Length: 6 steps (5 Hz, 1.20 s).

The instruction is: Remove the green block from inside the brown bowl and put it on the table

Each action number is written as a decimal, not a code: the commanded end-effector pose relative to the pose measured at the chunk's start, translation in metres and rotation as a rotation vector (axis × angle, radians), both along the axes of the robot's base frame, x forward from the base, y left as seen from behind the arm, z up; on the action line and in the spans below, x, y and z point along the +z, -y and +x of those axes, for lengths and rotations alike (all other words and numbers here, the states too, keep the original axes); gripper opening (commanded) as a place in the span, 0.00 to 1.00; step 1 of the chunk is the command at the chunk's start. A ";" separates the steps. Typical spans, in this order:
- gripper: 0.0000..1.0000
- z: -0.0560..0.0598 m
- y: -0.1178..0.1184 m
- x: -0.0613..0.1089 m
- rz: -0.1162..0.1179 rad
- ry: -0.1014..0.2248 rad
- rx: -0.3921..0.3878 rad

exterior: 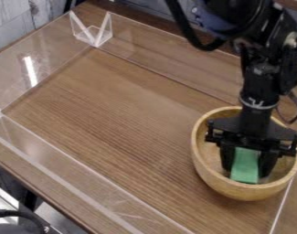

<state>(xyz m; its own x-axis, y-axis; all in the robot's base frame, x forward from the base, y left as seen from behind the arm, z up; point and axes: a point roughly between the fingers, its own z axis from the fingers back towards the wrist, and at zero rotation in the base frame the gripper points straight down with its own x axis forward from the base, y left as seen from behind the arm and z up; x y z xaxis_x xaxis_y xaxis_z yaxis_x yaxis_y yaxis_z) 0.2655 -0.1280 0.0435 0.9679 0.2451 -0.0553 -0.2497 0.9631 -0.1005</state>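
The brown bowl [209, 169] sits on the table [114, 119] near its right front corner. Inside it the green block [246, 165] stands between my black fingers. My gripper [249, 157] points straight down into the bowl and is shut on the block, which looks slightly lifted off the bowl's bottom. The block's upper end is hidden by the gripper body.
Low clear acrylic walls [41, 151] edge the table on the left, front and back. A clear acrylic bracket [92, 29] stands at the back left corner. The black arm [254, 55] rises above the bowl at the right.
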 end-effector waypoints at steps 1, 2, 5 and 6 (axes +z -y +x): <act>0.00 0.013 0.002 0.030 -0.037 0.077 0.003; 0.00 0.011 -0.004 0.046 -0.050 0.091 0.008; 0.00 0.019 -0.080 0.135 -0.040 0.167 0.055; 0.00 0.008 -0.104 0.143 -0.030 0.182 0.027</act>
